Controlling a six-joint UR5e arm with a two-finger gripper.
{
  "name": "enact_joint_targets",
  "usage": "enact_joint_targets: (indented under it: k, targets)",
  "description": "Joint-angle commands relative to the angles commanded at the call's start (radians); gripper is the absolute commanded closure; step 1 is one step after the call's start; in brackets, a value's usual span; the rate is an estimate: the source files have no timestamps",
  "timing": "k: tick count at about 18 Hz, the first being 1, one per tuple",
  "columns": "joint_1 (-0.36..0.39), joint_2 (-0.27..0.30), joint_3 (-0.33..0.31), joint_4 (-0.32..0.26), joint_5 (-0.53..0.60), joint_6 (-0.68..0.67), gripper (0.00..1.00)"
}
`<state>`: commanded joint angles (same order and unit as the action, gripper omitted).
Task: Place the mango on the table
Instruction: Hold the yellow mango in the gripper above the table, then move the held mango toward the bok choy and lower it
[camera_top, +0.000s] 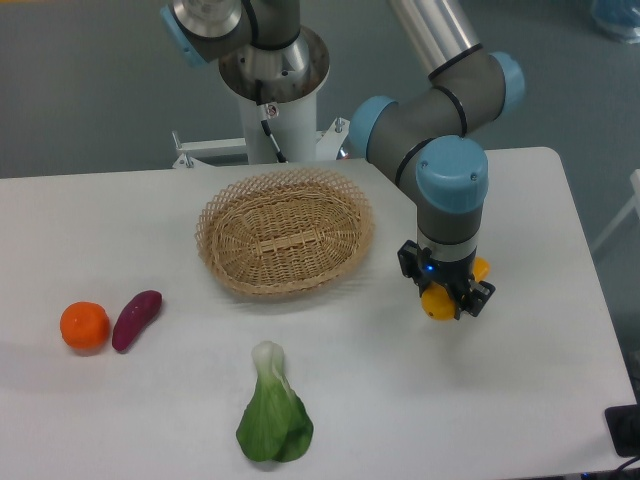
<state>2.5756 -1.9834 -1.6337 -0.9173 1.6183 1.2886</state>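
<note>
The mango (437, 303) is a yellow fruit with an orange-tinted end. It sits between the fingers of my gripper (447, 293), to the right of the basket and seen against the white table (520, 400). The gripper points straight down and is shut on the mango. Most of the fruit is hidden by the gripper body. Yellow shows on both sides of the fingers. I cannot tell whether the mango touches the tabletop.
An oval wicker basket (285, 232) stands empty at the centre back. A round orange (85, 326) and a purple sweet potato (136, 318) lie at the left. A green bok choy (274, 415) lies at the front. The arm's base (270, 90) stands behind the basket.
</note>
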Motion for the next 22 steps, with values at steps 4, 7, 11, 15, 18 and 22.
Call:
enact_joint_targets:
  k: [4,7,11,15,18,22]
  targets:
    - [0.000,-0.003,0.000,0.000,0.002,-0.008,0.50]
    - [-0.003,-0.008,0.009,0.000,0.017,-0.017,0.50]
    - [-0.003,-0.012,0.018,0.000,0.017,-0.023,0.49]
    - [-0.005,-0.021,0.012,0.002,0.017,-0.025,0.49]
    - [-0.006,-0.038,0.008,0.034,0.017,-0.055,0.49]
    - [-0.011,-0.071,0.003,0.104,0.015,-0.086,0.49]
